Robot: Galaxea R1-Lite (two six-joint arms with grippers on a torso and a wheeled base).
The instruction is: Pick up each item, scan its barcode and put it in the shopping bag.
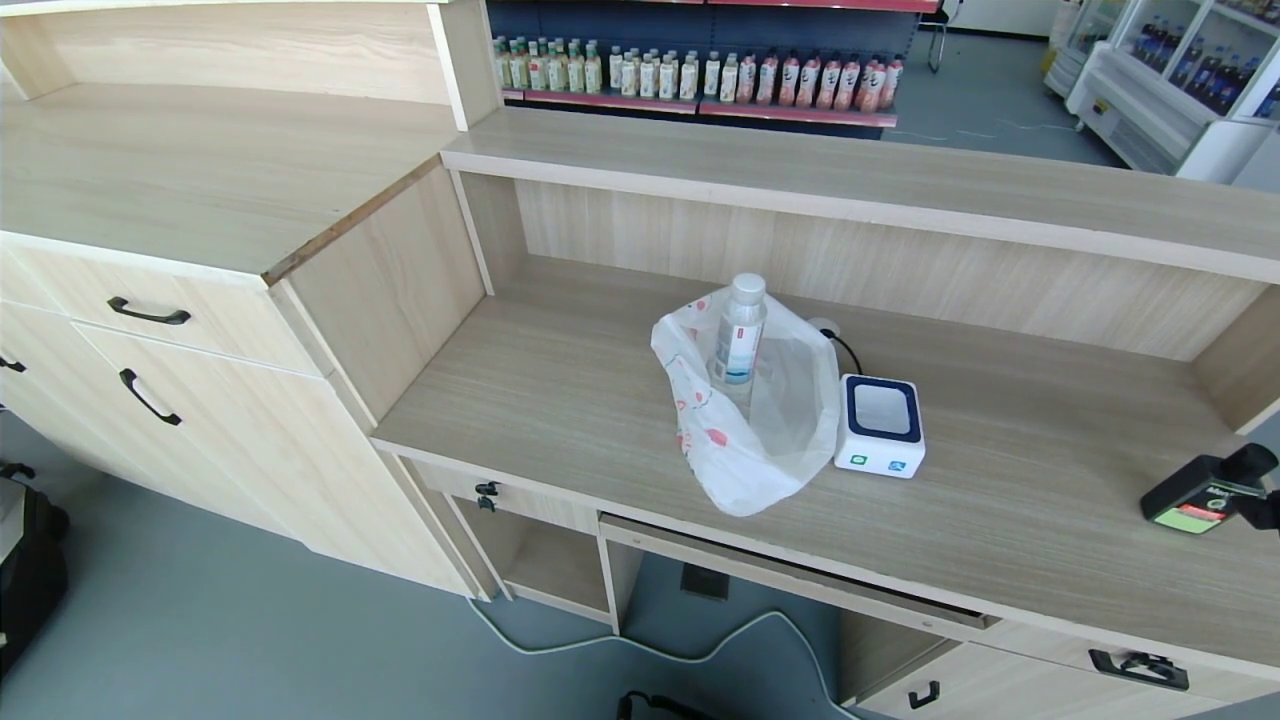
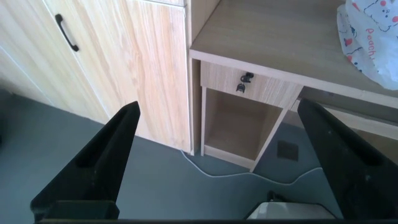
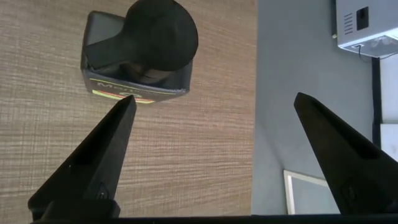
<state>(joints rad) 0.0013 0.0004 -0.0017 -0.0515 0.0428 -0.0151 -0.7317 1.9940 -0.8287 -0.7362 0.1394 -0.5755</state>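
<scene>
Right wrist view first: the right gripper (image 3: 214, 99) is spread wide with nothing between its fingers, hanging over the edge of the wooden counter (image 3: 62, 155). Just off one fingertip (image 3: 121, 112) lies a black container (image 3: 140, 56) with a round black cap and a green and red label, outside the gap. Whether that tip touches it, I can't tell. From the head view, the container (image 1: 1205, 490) is down on the counter's far right end, well apart from everything else.

Over to the left wrist view: the left gripper (image 2: 219, 104) is spread wide too and holding nothing. It hovers well above the grey floor, in front of the counter's open cubby (image 2: 233, 134) and a keyed drawer (image 2: 249, 84).

Out to mid-counter now. The white shopping bag (image 1: 745, 420) sits open and slumped, and a clear bottle (image 1: 738, 330) with a white cap stands upright inside it. Just to the bag's right and touching it is the white scanner (image 1: 880, 425), its dark-framed window facing up and a black cable (image 1: 845, 345) running behind it.
</scene>
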